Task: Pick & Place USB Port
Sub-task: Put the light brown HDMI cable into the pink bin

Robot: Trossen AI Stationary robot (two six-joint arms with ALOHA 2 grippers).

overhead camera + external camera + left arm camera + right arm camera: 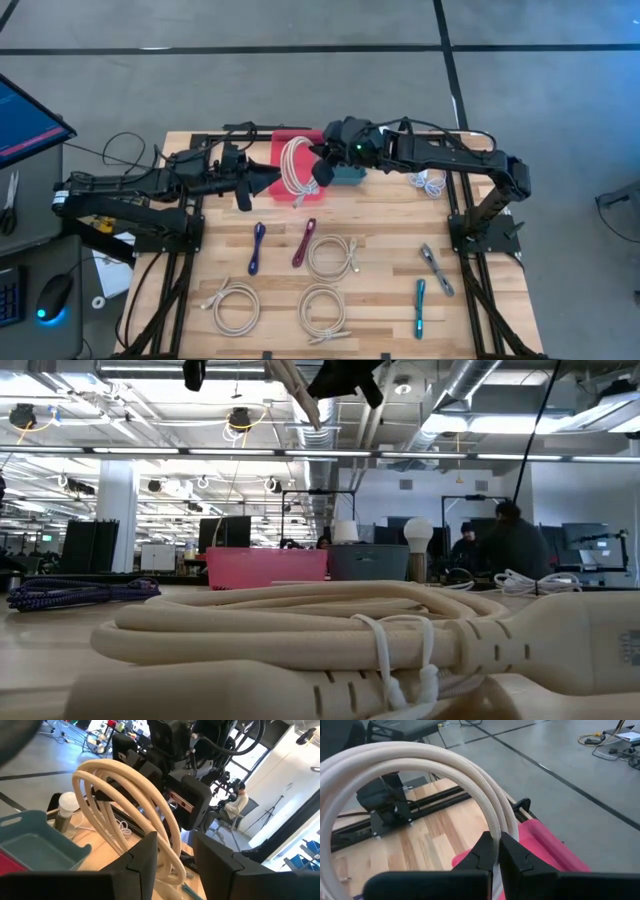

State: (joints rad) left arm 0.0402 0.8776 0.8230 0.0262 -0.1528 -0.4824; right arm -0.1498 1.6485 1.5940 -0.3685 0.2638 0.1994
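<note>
A coiled cream USB cable point(297, 165) is up in the air over the near edge of the red bin point(285, 137). My right gripper point(320, 168) reaches in from the table's right and is shut on the coil, as its wrist view shows point(498, 845). From the left, my left gripper point(274, 178) points level at the coil. It is open, and the coil's strands point(167, 845) pass between its two fingers point(147, 857). In the low view, part of the cable point(300, 395) shows at the top edge between the two grippers. My right gripper pinches the coil's bundled strands point(496, 831) between its two fingers at one spot on the loop's rim. The fingers come from the table's right, slanting a little downward, and lie across the strands. The coil is lifted clear, and its loop arcs away beyond the fingertips. My left gripper has the coil's strands between its open fingers; I cannot tell whether either finger touches them.
A teal bin point(350, 177) stands right of the red bin, with a white cable point(430, 182) farther right. Cream coils point(330, 255), point(235, 305), point(322, 308) lie on the near half of the table, with purple point(257, 248), maroon point(304, 242), grey point(435, 268) and teal point(420, 308) cables.
</note>
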